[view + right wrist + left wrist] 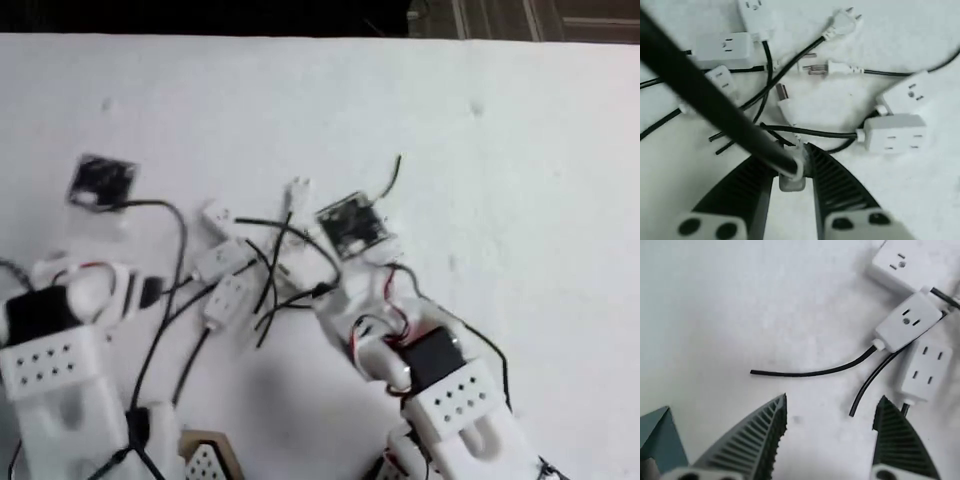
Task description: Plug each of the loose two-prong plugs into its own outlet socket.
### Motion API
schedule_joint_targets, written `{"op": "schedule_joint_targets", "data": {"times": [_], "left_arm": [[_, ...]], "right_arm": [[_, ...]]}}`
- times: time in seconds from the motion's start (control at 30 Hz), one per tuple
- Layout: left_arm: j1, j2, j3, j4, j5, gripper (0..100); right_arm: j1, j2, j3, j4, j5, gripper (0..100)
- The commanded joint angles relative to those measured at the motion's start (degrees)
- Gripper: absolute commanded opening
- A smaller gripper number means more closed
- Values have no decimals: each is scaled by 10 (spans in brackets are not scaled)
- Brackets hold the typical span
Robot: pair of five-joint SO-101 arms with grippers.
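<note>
L side: left gripper (pixel 832 422) open, ribbed fingers (pixel 760 435) spread wide w/ nothing between; hovers over the matte white table (pixel 715 305)
R side: right gripper (pixel 790 152) closed on the rear end of a white two-prong plug (pixel 787 112); prongs point away from the gripper, toward the cord cluster
Foreground: thick black cable (pixel 705 90) runs diagonally across the right wrist view and ends at the closed fingers
Loose plugs: second white plug (pixel 832 66), flat metal prongs, lies on the table just beyond the held one; third white plug (pixel 842 22) farther off; both on black cords
Sockets: white rectangular outlet blocks, slots face up; three side by side near the L side (pixel 900 262) (pixel 907 320) (pixel 927 370); two more touching each other beside the held plug (pixel 895 132) (pixel 907 92)
Cords: thin black cords (pixel 290 270) tangled among the blocks mid-table; one cut end (pixel 752 372) lies ahead of the open fingers
Other: two black square boards mounted on the grippers, well apart; second sits on the R arm
</note>
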Motion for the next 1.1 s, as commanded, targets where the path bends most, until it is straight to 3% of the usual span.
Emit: {"op": "schedule_joint_targets", "data": {"times": [0.0,0.13,0.33,0.5,0.73,1.07], "left_arm": [[-81,-22,52,-38,-34,282],[-134,-26,125,-115,-40,282],[-179,-26,202,-192,-37,282],[-177,-26,245,-219,-6,282],[-181,-26,262,-233,9,282],[-181,-26,275,-244,9,282]], "right_arm": [[-47,-3,-2,-56,28,18],[-97,-3,25,-122,84,18],[-138,22,47,-177,109,18],[-142,147,24,-253,113,18],[-145,348,-111,-260,91,18],[-153,504,-226,-262,96,18]]}}
